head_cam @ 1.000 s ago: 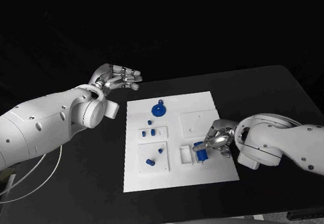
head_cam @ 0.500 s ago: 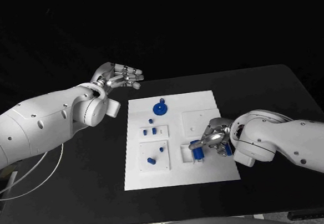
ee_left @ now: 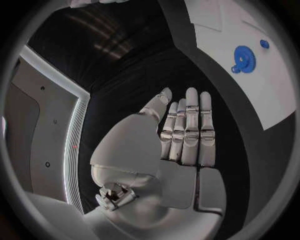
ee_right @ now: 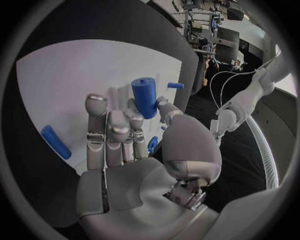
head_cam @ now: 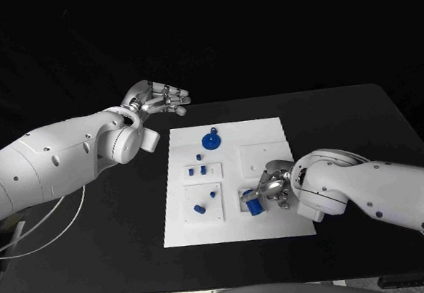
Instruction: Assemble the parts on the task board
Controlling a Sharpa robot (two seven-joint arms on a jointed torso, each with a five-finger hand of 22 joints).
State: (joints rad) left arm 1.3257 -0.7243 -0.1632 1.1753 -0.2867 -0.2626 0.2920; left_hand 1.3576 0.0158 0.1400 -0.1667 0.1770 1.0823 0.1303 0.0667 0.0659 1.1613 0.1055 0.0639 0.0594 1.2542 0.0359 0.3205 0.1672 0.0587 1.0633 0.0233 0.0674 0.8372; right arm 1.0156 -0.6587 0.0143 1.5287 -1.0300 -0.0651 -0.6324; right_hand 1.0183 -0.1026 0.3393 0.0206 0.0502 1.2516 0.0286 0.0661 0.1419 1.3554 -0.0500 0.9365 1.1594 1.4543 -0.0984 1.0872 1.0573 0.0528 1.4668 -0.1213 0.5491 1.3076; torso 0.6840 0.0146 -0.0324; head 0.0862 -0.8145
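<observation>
We pinch a blue peg (ee_right: 145,96) upright in our right hand (head_cam: 272,185) at the board's (head_cam: 263,136) lower centre, presumably to seat it, while our left hand (head_cam: 160,99), fingers straight and empty, waits upper left.

Lab (equipment racks (ee_right: 203,25), cables)

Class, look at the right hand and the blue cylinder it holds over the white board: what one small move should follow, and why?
Probably a short lowering of the right hand to seat the blue cylinder, which it holds between its fingers just above the white board, by the raised white block there. The left hand hovers open, off the board.
</observation>
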